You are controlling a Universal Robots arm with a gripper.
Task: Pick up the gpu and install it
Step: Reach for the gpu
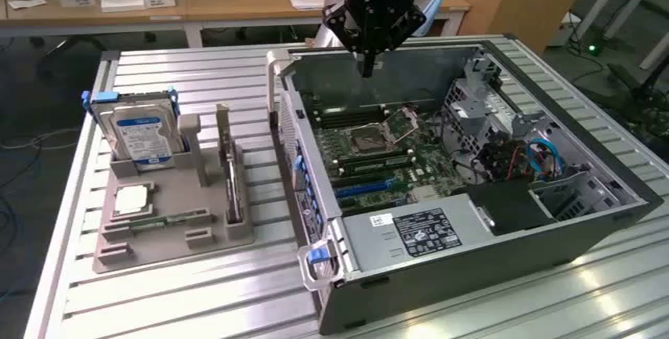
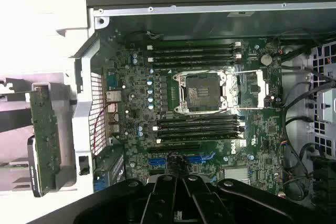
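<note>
The gpu (image 1: 232, 178) stands on edge in a slot of the grey holder (image 1: 199, 198), on the exterior view's left of the open computer case (image 1: 439, 276). In the wrist view the gpu (image 2: 44, 135) appears as a dark board just outside the case wall. My gripper (image 1: 366, 69) hangs above the rear part of the case, well apart from the gpu. Its fingers (image 2: 163, 198) are together with nothing between them. Below it lies the motherboard (image 2: 131, 103), with blue expansion slots (image 2: 157, 161) near the fingertips.
A silver hard drive with a blue label (image 1: 141, 139), a processor chip (image 1: 133, 198) and a green memory stick (image 1: 168, 220) share the holder. Inside the case are the open CPU socket (image 1: 374, 137), the power supply (image 1: 418, 233) and cables (image 1: 522, 159). Desks stand behind.
</note>
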